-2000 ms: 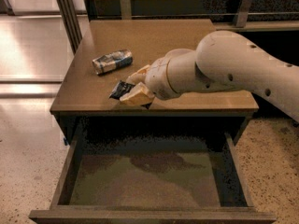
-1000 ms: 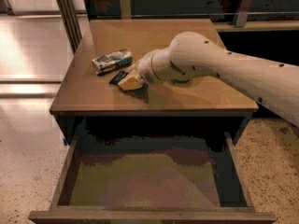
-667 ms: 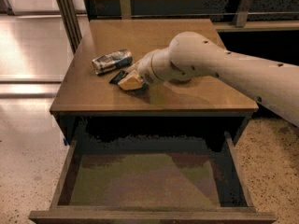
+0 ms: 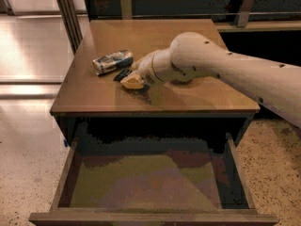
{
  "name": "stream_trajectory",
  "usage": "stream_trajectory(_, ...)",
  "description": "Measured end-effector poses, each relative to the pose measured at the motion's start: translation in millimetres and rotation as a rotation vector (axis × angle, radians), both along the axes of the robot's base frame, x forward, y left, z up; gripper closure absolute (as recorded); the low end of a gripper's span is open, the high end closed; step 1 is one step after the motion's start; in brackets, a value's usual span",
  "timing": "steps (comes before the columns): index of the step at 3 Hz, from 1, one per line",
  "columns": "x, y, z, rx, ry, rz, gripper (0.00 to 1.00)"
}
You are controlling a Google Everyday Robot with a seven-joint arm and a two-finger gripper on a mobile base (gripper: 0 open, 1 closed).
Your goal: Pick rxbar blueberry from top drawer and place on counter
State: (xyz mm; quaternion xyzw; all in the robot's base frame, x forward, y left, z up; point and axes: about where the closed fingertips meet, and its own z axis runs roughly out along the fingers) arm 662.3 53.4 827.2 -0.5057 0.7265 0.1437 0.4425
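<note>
The rxbar blueberry [image 4: 123, 74] is a small dark bar lying low on the counter [image 4: 188, 98], just right of a silvery-blue can. My gripper [image 4: 132, 82] is at the bar's near right end, touching or nearly touching it, and partly covers it. The cream arm reaches in from the right across the counter. The top drawer [image 4: 146, 182] stands pulled open below the counter's front edge, and its olive-brown floor shows nothing in it.
A silvery-blue can [image 4: 112, 61] lies on its side on the counter's left part, close to the bar. A dark metal post [image 4: 66, 13] stands behind the counter's left corner. Shiny floor lies to the left, speckled floor to the right.
Since two seconds ago the gripper has carried the bar back and left over the counter toward the can and down to the surface. Over the last second it has hardly moved.
</note>
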Motion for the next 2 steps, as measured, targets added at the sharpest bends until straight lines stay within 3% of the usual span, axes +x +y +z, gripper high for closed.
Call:
stream_trajectory(1, 0.0, 0.1, 0.0, 0.0, 0.0, 0.0, 0.0)
stream_trajectory(2, 0.0, 0.1, 0.0, 0.0, 0.0, 0.0, 0.0)
